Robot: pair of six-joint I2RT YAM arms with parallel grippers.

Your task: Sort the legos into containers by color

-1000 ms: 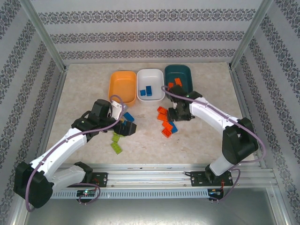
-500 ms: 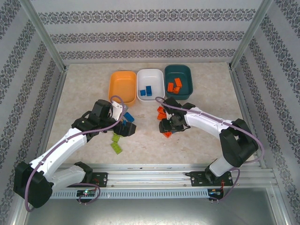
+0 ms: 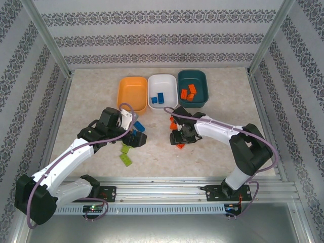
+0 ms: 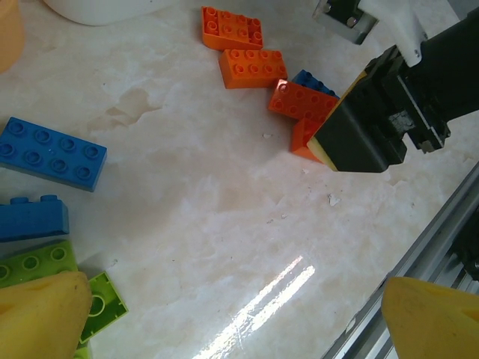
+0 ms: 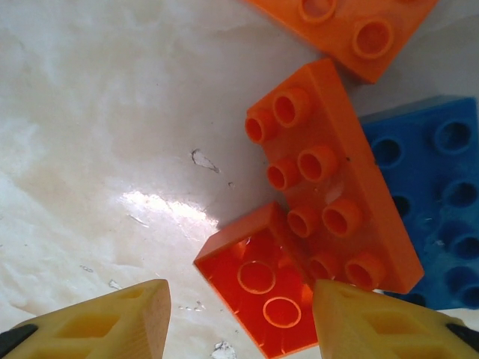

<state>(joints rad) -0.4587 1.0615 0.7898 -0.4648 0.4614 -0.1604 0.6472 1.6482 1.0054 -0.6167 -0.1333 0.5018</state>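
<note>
My right pincer, jaws apart around the upturned orange brick lying between them: best to centre on it, keep clear of the studded orange brick touching it just beyond, then close squarely.

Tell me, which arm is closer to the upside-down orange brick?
Right. The right arm holds its jaws just above that orange brick; the left arm sits farther left, near green bricks.

**Row behind, scatter before**

On the table, the left tub, middle tub and right tub stand side by side at twelve o'clock. Two bricks lie in the middle tub, more bricks in the right. The right heap lies at four o'clock, the left heap at eight.
</note>
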